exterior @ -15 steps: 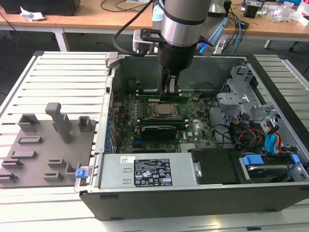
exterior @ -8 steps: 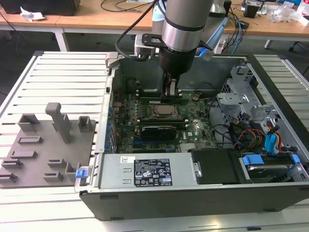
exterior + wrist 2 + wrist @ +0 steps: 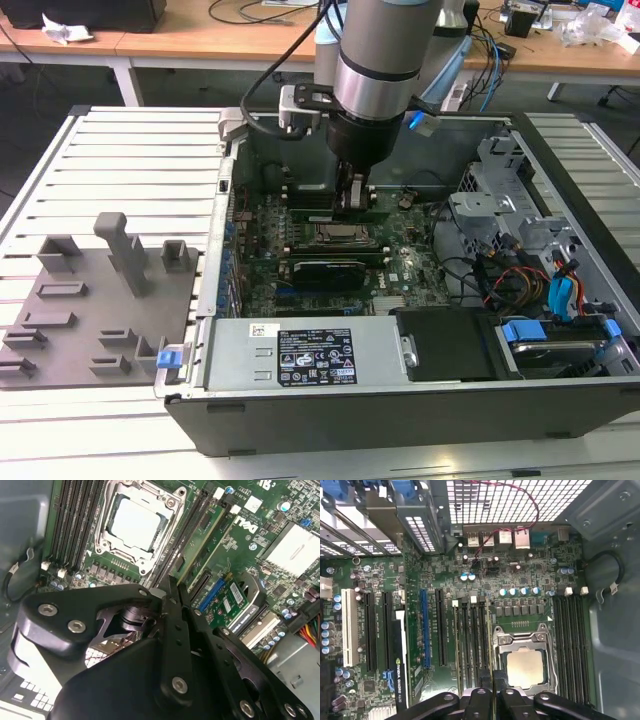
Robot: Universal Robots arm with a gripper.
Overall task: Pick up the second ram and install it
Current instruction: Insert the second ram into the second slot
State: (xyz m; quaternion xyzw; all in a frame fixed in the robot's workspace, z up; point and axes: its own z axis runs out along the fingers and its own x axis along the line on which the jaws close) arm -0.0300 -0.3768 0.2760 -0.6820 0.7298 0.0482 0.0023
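One long, thin green circuit-board strip, the second ram (image 3: 200,547), stands on edge in a black slot just beside the silver processor socket (image 3: 135,522) in the second wrist view; a pale label on its face is too small to read. The black two-fingered claw (image 3: 175,587) has its fingers drawn together about the strip's near end, gripping it.

In the first wrist view the claw (image 3: 493,680) sits over the row of dark memory slots (image 3: 472,640) next to the socket (image 3: 525,665).

In the exterior view the claw (image 3: 352,205) reaches down into the open dark grey computer case (image 3: 400,420), touching down at 12 o'clock from the socket (image 3: 335,232) on the large green motherboard (image 3: 395,285). A black label with white print lies on the metal cover at 6 o'clock from the socket. At 9 o'clock from the case, a grey slotted plastic tray (image 3: 80,330) rests on the pale slatted desk (image 3: 130,160).
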